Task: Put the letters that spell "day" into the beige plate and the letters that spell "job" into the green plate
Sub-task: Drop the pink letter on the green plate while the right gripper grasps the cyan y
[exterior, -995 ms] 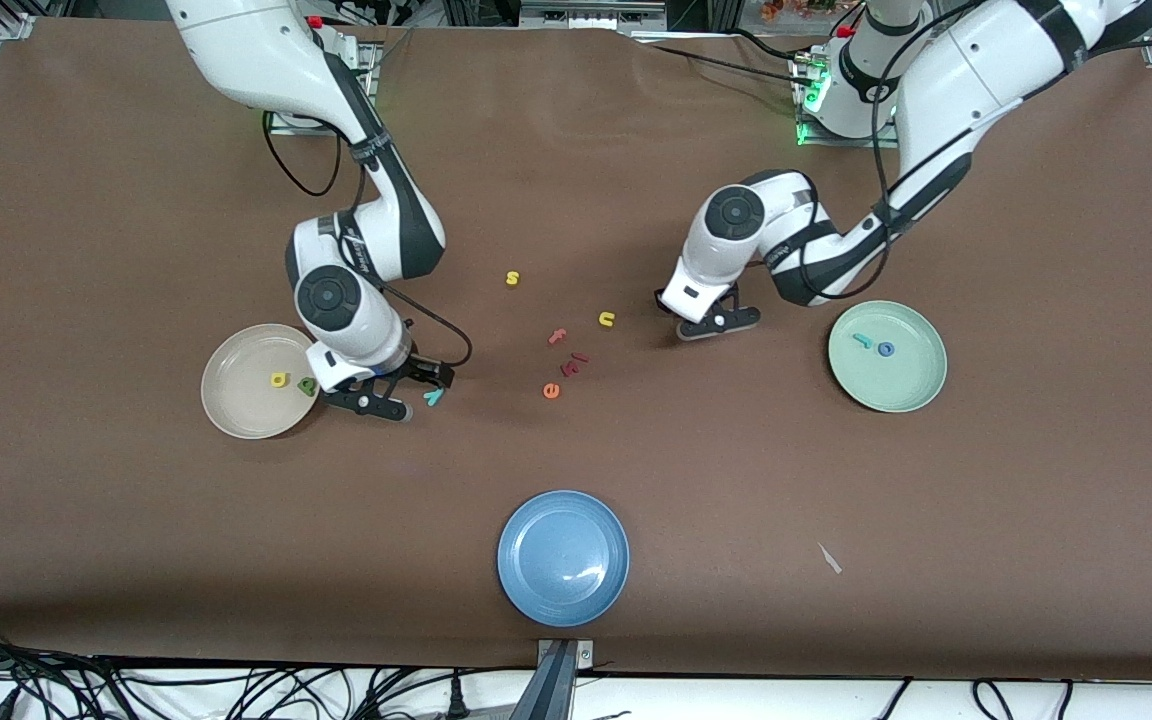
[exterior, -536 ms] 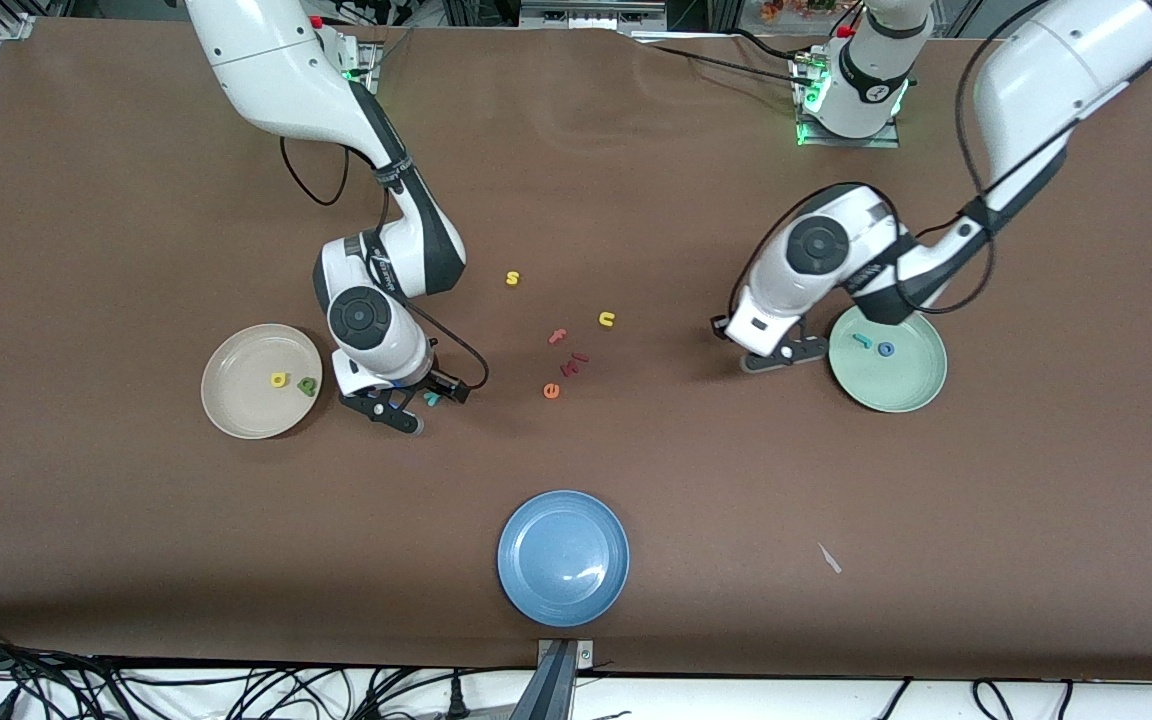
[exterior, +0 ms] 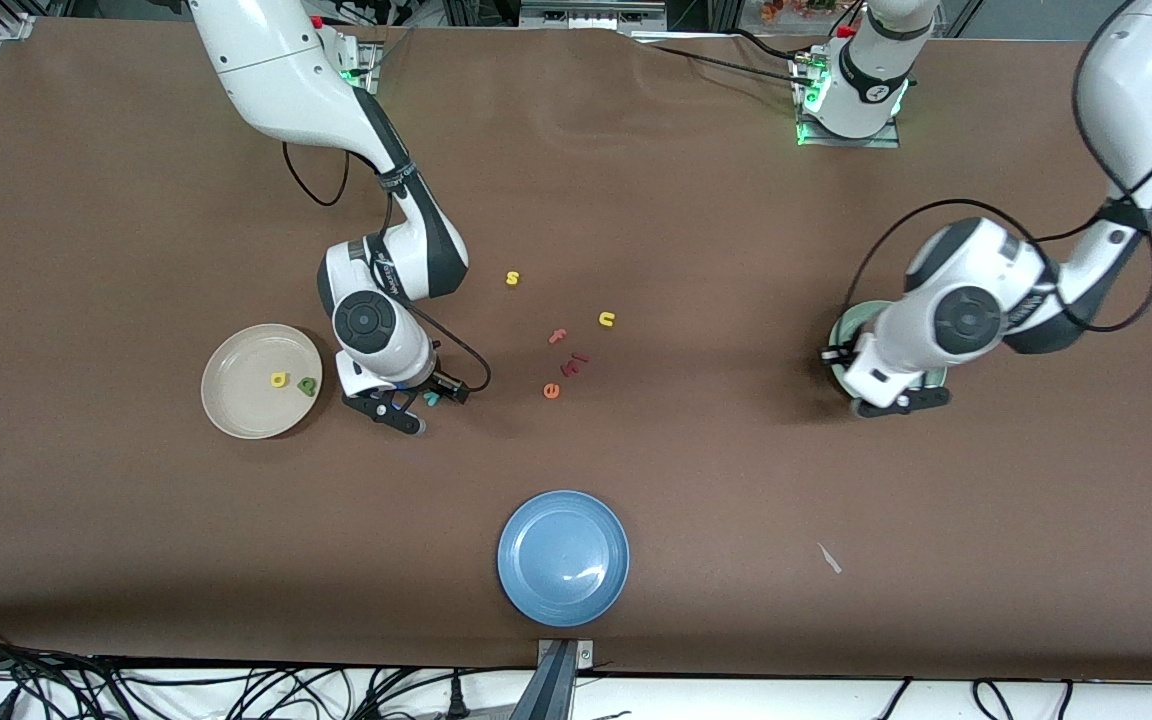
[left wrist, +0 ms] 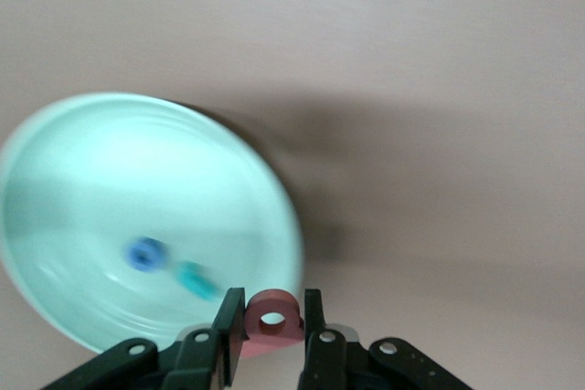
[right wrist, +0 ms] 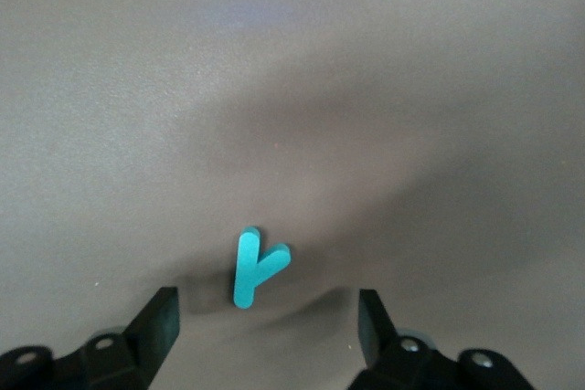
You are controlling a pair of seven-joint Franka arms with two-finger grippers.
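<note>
My left gripper [left wrist: 272, 306] is shut on the pinkish-red "b" [left wrist: 272, 319] and hangs over the left rim of the green plate [left wrist: 82, 171]. A blue "o" [left wrist: 146, 253] and a teal "j" [left wrist: 195, 279] lie in that plate. In the front view the left gripper [exterior: 891, 398] hides most of the green plate [exterior: 840, 329]. My right gripper [right wrist: 265, 317] is open and low on the table, its fingers on either side of the teal "y" [right wrist: 254, 267]. The beige plate [exterior: 236, 405] next to the right gripper [exterior: 414, 403] holds the yellow "d" [exterior: 279, 379] and the green letter [exterior: 308, 385].
Loose letters lie mid-table: a yellow "s" [exterior: 512, 278], a yellow "u" [exterior: 606, 319], a pink "f" [exterior: 558, 337], a dark red letter [exterior: 573, 364] and an orange "e" [exterior: 551, 391]. A blue plate [exterior: 563, 557] sits near the front edge, a white scrap [exterior: 829, 558] beside it.
The left arm has carried the "b" from mid-table to the green plate. The right gripper has lowered over the teal "y".
</note>
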